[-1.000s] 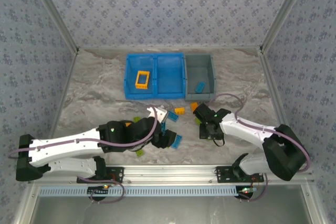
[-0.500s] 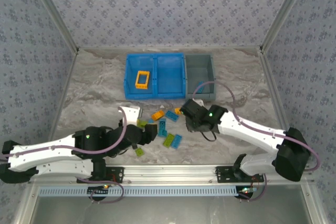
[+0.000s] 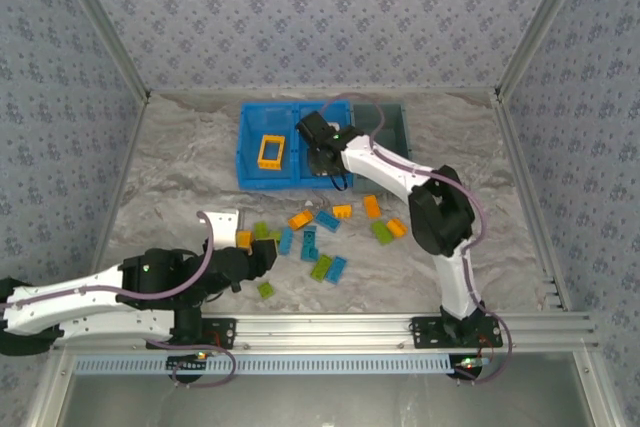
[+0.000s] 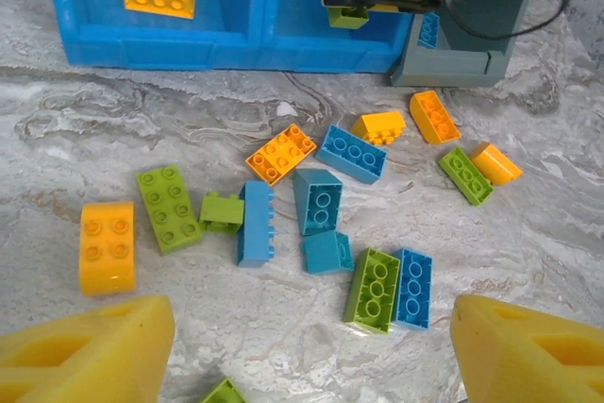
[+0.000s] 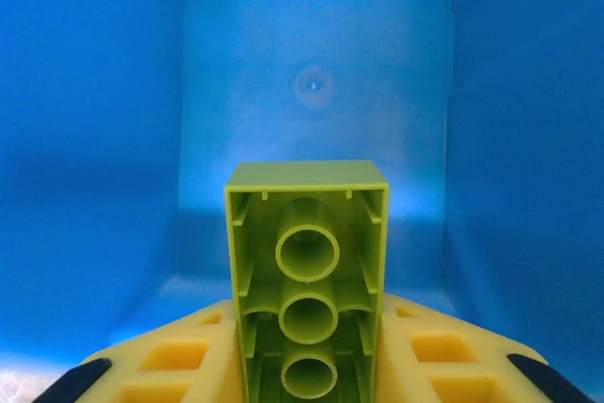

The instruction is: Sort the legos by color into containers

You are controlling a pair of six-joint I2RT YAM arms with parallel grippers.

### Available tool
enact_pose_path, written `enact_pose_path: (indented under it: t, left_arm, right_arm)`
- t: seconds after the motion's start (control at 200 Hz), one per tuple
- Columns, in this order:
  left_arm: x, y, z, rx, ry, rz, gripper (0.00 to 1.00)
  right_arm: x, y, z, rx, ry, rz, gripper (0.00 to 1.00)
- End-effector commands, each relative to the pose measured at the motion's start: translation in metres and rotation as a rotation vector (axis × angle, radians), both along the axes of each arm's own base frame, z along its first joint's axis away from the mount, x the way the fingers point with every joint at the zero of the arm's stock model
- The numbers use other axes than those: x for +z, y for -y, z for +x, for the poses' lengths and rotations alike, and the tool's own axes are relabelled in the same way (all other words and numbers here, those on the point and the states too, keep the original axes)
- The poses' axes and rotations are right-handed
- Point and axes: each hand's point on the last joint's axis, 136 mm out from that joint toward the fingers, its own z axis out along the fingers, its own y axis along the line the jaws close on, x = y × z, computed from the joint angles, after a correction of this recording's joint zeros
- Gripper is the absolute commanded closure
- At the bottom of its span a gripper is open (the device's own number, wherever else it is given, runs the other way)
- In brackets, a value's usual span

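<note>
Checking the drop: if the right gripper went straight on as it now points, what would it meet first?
Likely the bare inside of the blue bin's right compartment, straight past the lime green brick in the right gripper; floor or wall, unclear.

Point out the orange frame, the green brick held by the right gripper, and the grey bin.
Orange frame [image 4: 156, 2]: left wrist view, its near studded wall.
Green brick [image 5: 307, 280]: right wrist view, middle of its hollow underside.
Grey bin [image 4: 453, 65]: left wrist view, its near outer wall.
</note>
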Motion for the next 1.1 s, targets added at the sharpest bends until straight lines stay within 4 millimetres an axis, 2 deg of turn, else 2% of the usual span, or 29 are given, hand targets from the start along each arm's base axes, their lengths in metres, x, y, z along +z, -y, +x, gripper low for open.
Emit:
enact_pose_path:
  t: [0.0, 0.09, 0.195, 0.29, 0.38, 0.465, 0.515, 0.525, 0.615, 0.645, 0.665, 0.695, 0.844, 0.979, 1.094]
  left_arm:
    - [-0.01, -0.011, -0.003, 0.021, -0.026, 0.029, 0.25]
    - [-0.018, -0.017, -0.003, 0.048, -0.053, 0.051, 0.27]
    - [-0.033, -0.022, -0.002, 0.085, -0.119, 0.079, 0.29]
    - [-0.05, -0.023, -0.001, 0.112, -0.211, 0.121, 0.29]
    - [-0.07, -0.024, 0.001, 0.132, -0.322, 0.181, 0.29]
    - [-0.094, -0.027, 0.006, 0.146, -0.442, 0.245, 0.28]
    - [-0.106, -0.028, 0.011, 0.144, -0.482, 0.275, 0.27]
    - [-0.108, -0.028, 0.011, 0.143, -0.489, 0.285, 0.26]
    - [-0.126, -0.034, 0.018, 0.15, -0.538, 0.329, 0.21]
    - [-0.129, -0.035, 0.02, 0.144, -0.545, 0.338, 0.19]
    - [-0.132, -0.035, 0.021, 0.135, -0.551, 0.341, 0.19]
    - [-0.137, -0.035, 0.022, 0.125, -0.56, 0.345, 0.18]
    - [-0.155, -0.042, 0.032, 0.11, -0.602, 0.373, 0.21]
    - [-0.165, -0.045, 0.043, 0.106, -0.621, 0.37, 0.3]
    - [-0.172, -0.049, 0.052, 0.111, -0.626, 0.381, 0.35]
  right_arm:
    - [-0.008, 0.0, 0.002, 0.018, -0.056, -0.022, 0.63]
    - [-0.012, 0.001, 0.006, 0.007, -0.061, -0.014, 0.54]
    - [-0.003, -0.001, 0.007, 0.011, -0.047, -0.003, 0.45]
    - [0.022, -0.006, 0.004, 0.039, 0.007, 0.012, 0.42]
    - [0.056, -0.011, -0.005, 0.07, 0.086, 0.021, 0.42]
    - [0.083, -0.016, -0.029, 0.113, 0.178, 0.054, 0.42]
    - [0.086, -0.016, -0.052, 0.148, 0.209, 0.07, 0.42]
    - [0.094, -0.018, -0.054, 0.151, 0.243, 0.095, 0.41]
    - [0.108, -0.022, -0.103, 0.229, 0.344, 0.16, 0.39]
    - [0.104, -0.021, -0.118, 0.251, 0.357, 0.166, 0.38]
    - [0.108, -0.022, -0.129, 0.265, 0.372, 0.184, 0.38]
    - [0.096, -0.015, -0.146, 0.279, 0.36, 0.177, 0.38]
    - [0.072, 0.009, -0.2, 0.292, 0.321, 0.206, 0.38]
    - [0.059, 0.024, -0.225, 0.259, 0.282, 0.237, 0.39]
    - [0.058, 0.029, -0.233, 0.254, 0.277, 0.225, 0.39]
